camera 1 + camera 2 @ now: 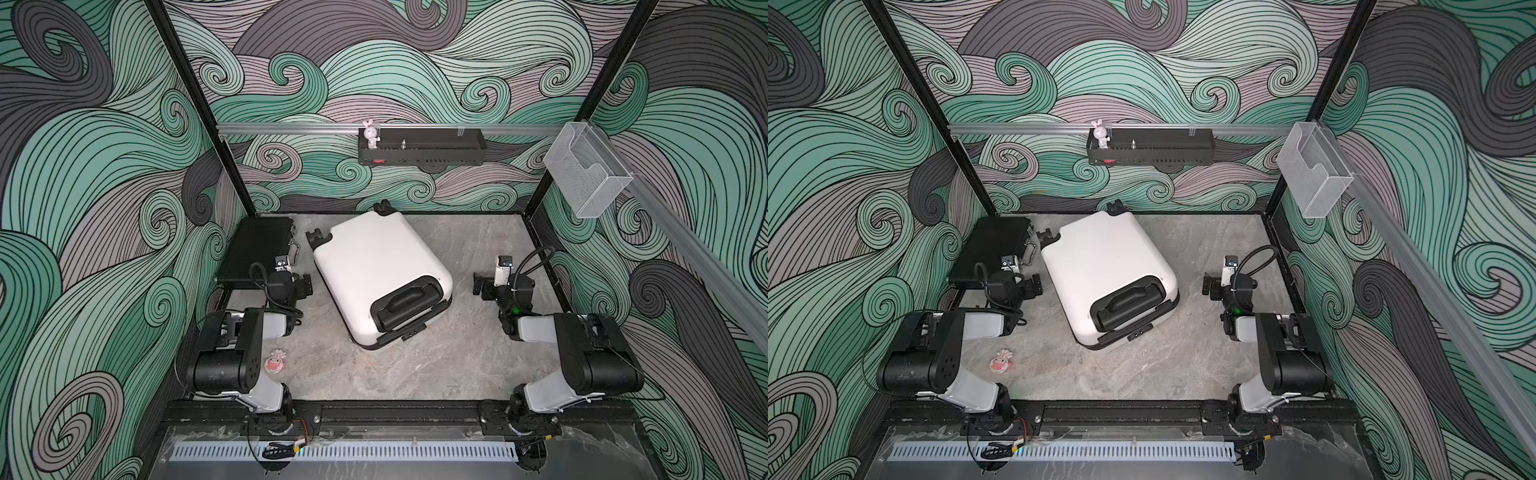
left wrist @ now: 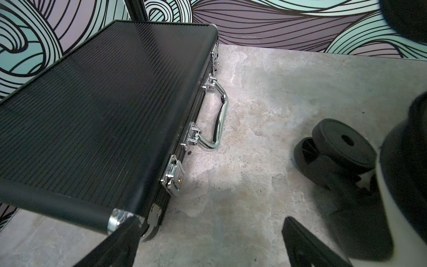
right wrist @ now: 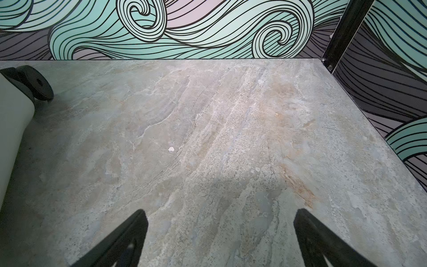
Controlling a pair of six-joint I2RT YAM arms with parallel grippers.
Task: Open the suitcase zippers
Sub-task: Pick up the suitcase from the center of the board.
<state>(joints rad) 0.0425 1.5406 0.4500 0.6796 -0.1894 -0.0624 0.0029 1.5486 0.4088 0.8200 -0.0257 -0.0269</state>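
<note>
**One shut suitcase flanked by two open grippers**

Nearest the arm bases, one small pink figure (image 1: pixel 275 360) lies on the stone-patterned table (image 1: pixel 436 365), to the near left of the suitcase (image 1: pixel 374 266).

The single white suitcase lies flat at mid-table, turned askew. Its one black handle recess (image 1: pixel 409 303) is at the near end. Two black wheels (image 1: pixel 318 239) show at the far end in both top views.

The zippers (image 1: pixel 390 338) appear as one thin black band along the seam at the suitcase's near edge, and the two shell halves lie together.

- **Left gripper** (image 1: pixel 305 284): just left of the suitcase and apart from the shell, with its jaws spread and holding nothing. The left wrist view shows its two fingers (image 2: pixel 115 249) wide apart over bare table, with one suitcase wheel (image 2: pixel 342 143) near them.
- **Right gripper** (image 1: pixel 480 284): right of the suitcase and well apart from it, likewise released and empty. In the right wrist view its two fingers (image 3: pixel 120 245) are spread over bare table.

Left of the suitcase's far end, one black ribbed briefcase (image 1: pixel 257 249) lies flat. Its one chrome handle (image 2: pixel 219 115) and two chrome latches (image 2: pixel 172 175) face the suitcase.

Beyond the suitcase, one black shelf (image 1: pixel 419 151) hangs on the back wall and carries one white rabbit figure (image 1: pixel 371 133) at its left end. To the far right of the suitcase, one silver-white mesh holder (image 1: pixel 586 174) hangs on the side rail.
</note>
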